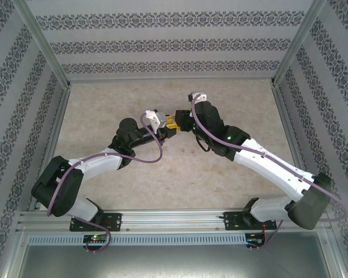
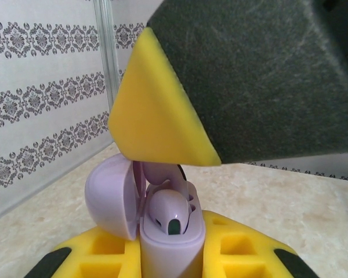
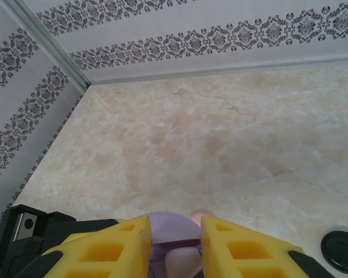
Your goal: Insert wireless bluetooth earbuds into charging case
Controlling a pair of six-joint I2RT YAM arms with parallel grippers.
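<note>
Lilac earbud (image 2: 171, 212) in open lilac case (image 2: 169, 252)

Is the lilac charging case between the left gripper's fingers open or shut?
Open. The rounded lilac plastic charging case has its lid swung aside, exposing a lilac earbud seated inside.

surface: beige marbled table (image 3: 220, 133) | right of right gripper (image 3: 174, 243): black round case (image 3: 342, 252), lying flat | toward the bases from that gripper: two tiny pale earbuds (image 1: 181, 152), side by side
</note>
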